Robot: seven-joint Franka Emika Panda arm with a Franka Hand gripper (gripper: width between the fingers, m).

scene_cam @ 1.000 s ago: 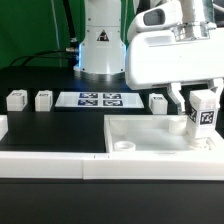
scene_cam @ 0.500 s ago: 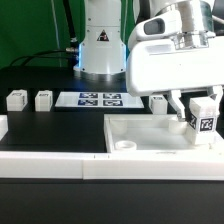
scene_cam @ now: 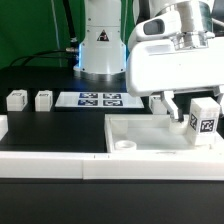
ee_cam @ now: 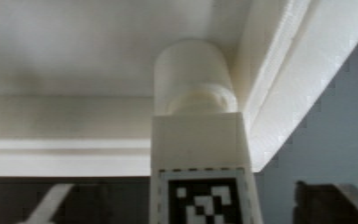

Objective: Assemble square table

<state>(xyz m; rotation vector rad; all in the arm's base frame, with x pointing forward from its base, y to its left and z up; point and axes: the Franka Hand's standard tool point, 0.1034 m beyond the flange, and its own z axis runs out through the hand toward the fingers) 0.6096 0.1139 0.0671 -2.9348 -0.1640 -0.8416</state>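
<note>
The gripper (scene_cam: 193, 104) is letting go: its fingers (scene_cam: 170, 102), clamped on the leg (scene_cam: 203, 116) a moment ago, are now spreading wide and clear of it. The leg is standing upright on its own in a corner of the tabletop (scene_cam: 140, 137), so it is probably seated.

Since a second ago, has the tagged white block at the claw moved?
Yes. The leg has sunk slightly lower against the tabletop rim.
</note>
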